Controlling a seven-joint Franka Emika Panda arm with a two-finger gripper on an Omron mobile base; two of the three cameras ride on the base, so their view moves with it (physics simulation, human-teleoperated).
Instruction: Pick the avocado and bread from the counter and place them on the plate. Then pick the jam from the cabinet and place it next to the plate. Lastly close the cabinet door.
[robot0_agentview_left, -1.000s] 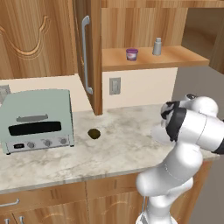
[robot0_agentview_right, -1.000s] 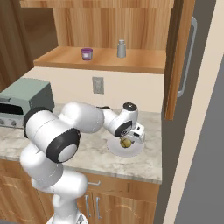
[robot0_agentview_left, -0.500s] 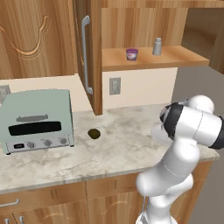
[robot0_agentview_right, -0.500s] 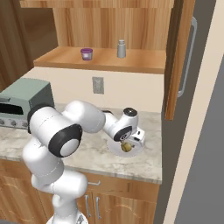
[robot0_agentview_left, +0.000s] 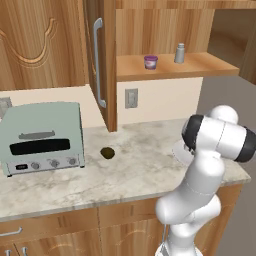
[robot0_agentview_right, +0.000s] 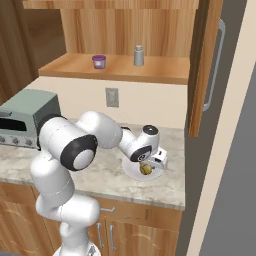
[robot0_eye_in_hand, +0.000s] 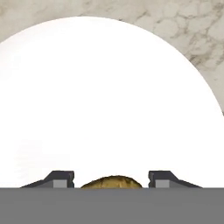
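My gripper (robot0_agentview_right: 148, 164) hangs low over the small white plate (robot0_agentview_right: 131, 171) at the counter's right end, shut on the tan-yellow bread (robot0_agentview_right: 145, 169). Through the hand camera, the bread (robot0_eye_in_hand: 111, 183) sits between the two fingertips of the gripper (robot0_eye_in_hand: 111, 179), with the plate (robot0_eye_in_hand: 100, 100) right beneath. Whether the bread touches the plate I cannot tell. The dark avocado (robot0_agentview_left: 107, 152) lies on the marbled counter (robot0_agentview_left: 135, 172), left of the plate (robot0_agentview_left: 179, 151), which my arm partly hides. The purple jam (robot0_agentview_left: 150, 62) stands on the cabinet shelf (robot0_agentview_left: 165, 67). The cabinet door (robot0_agentview_left: 101, 60) stands open.
A grey shaker bottle (robot0_agentview_left: 180, 53) stands right of the jam. A pale green toaster oven (robot0_agentview_left: 42, 136) takes up the counter's left side. A wall socket (robot0_agentview_left: 132, 98) sits under the shelf. The counter ends just right of the plate.
The hand has sunk a little toward the plate with the bread, and the jaws have narrowed slightly. The arm's elbow has shifted. Avocado, jam and door are unmoved.
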